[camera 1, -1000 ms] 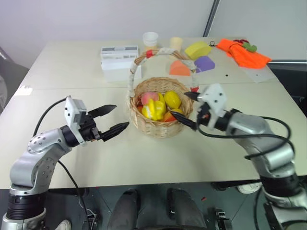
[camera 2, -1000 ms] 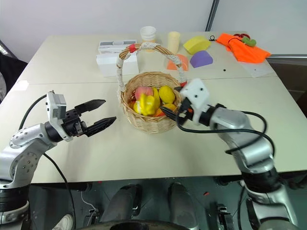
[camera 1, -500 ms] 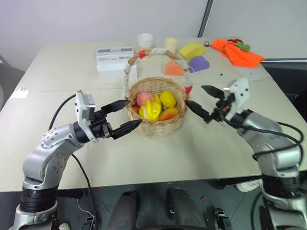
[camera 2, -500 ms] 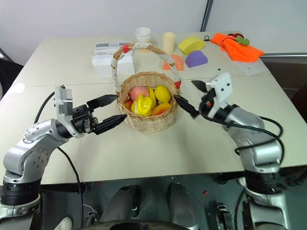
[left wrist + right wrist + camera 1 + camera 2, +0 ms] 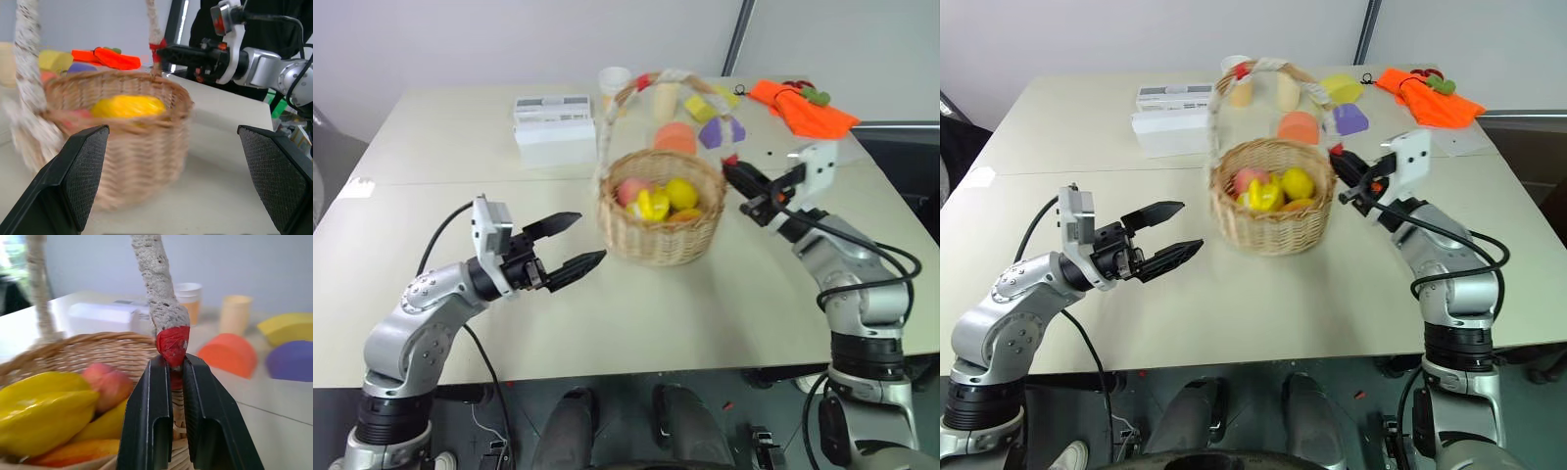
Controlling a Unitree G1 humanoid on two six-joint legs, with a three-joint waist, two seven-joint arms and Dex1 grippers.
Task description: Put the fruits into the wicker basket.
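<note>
The wicker basket (image 5: pixel 661 223) now hangs just off the table, further toward three o'clock than it did half a second ago, and it is slightly tilted, its white-wrapped handle (image 5: pixel 651 83) leaning toward twelve o'clock over the foam blocks (image 5: pixel 710 122). The right gripper (image 5: pixel 169 377), which a moment ago stood spread beside the rim, has pressed its two black fingers (image 5: pixel 146 421) together on the foot of the handle, pinching it just under the red band (image 5: pixel 172 345). In the head views that gripper sits at the basket's three o'clock edge.

The fruits (image 5: pixel 656 199) all lie inside the basket: a pink peach (image 5: pixel 108 384), a lumpy yellow one (image 5: pixel 46 413), a round lemon (image 5: pixel 1298 183) and something orange beneath.

The left gripper (image 5: pixel 576 242) hangs at the basket's eight o'clock, jaws spread wide, touching nothing; earlier its tips were right at the wicker wall, and now a gap has opened between them.

Beyond the basket stand a white box (image 5: pixel 553 132), two cups (image 5: pixel 1285 90) and an orange cloth (image 5: pixel 808 108).
</note>
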